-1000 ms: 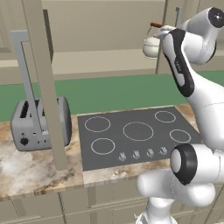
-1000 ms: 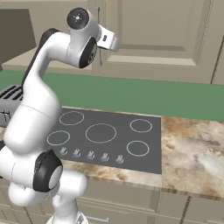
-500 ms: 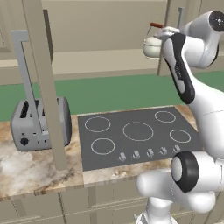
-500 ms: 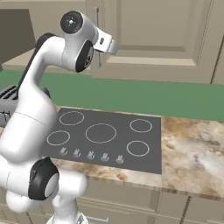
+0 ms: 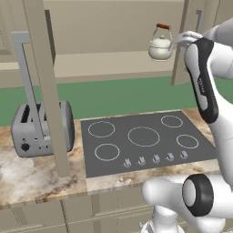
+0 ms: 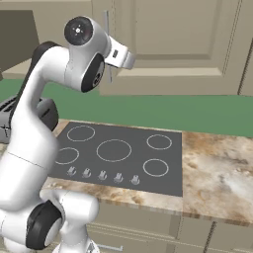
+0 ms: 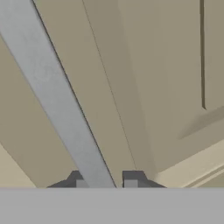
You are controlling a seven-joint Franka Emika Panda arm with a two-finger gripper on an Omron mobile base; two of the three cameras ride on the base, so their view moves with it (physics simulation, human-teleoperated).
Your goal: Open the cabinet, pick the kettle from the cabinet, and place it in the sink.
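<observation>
- The pincer is pinching the silver bar handle of the cabinet door.
- The kettle sits on the open cabinet's shelf, far right, above the cooktop.

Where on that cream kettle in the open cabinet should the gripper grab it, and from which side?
Take the kettle by its wire bail handle, at the reddish wooden top. It stands upright on the cabinet shelf with the handle arching above the lid, so that thin bar probably suits narrow fingers better than the round body. Come in level from the open front.
</observation>
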